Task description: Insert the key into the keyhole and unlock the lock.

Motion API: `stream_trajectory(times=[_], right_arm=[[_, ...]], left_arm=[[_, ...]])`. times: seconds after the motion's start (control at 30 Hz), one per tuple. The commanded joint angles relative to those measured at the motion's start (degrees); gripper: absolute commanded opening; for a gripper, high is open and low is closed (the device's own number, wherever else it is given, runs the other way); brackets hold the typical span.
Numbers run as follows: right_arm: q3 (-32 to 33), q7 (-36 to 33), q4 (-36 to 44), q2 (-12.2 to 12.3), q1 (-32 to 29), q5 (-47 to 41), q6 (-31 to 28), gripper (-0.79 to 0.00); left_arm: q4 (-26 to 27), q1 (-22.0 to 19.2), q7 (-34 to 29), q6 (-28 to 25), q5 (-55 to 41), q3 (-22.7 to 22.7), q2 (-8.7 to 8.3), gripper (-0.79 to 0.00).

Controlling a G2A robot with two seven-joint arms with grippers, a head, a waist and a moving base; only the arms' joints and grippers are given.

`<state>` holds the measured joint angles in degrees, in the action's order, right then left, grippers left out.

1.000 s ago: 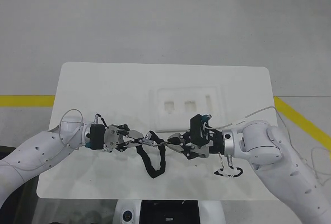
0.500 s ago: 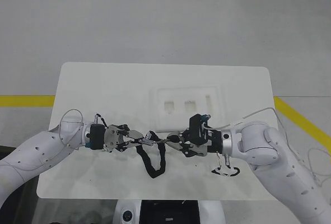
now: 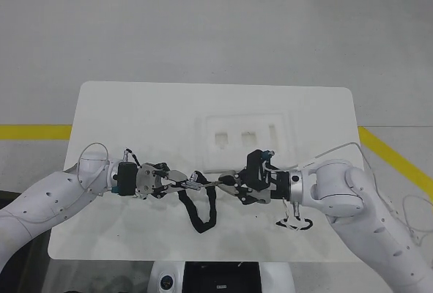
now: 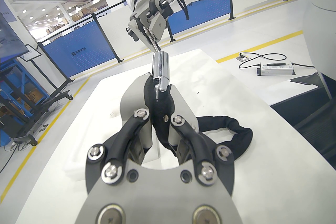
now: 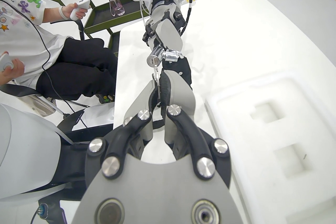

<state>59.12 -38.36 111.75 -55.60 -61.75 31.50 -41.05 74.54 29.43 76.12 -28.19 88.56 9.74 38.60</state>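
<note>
Key (image 5: 156, 74) held at the keyhole (image 5: 151, 60), above the table (image 3: 128, 110).
Nearest, the lock's black cable (image 3: 200, 216) was looped down; the left gripper (image 4: 157, 93) was clamped on it beside the chrome lock cylinder (image 4: 160, 67), the right gripper (image 5: 158, 83) pinched on the key; a foam tray (image 3: 249, 135) was set beyond.

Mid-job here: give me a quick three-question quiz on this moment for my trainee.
1. True or false: the left gripper is shut on the lock.
2. What does the right gripper hold? A) the key B) the lock C) nothing
3. Fill in: the key's tip sits right at the lock's ___.
Key: 1 true; 2 A; 3 keyhole.
</note>
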Motion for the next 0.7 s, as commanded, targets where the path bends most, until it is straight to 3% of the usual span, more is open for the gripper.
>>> stream_trajectory(times=[0.0, 0.67], right_arm=[[0.09, 0.05, 0.42, 0.04, -0.30, 0.50, 0.30, -0.785], [-0.67, -4.47, 4.56, 0.25, -0.78, 1.63, 3.73, -0.785]], left_arm=[[0.00, 0.00, 0.00, 0.00, 0.00, 0.00, 0.00, -0.785], [0.00, 0.00, 0.00, 0.00, 0.00, 0.00, 0.00, -0.785]])
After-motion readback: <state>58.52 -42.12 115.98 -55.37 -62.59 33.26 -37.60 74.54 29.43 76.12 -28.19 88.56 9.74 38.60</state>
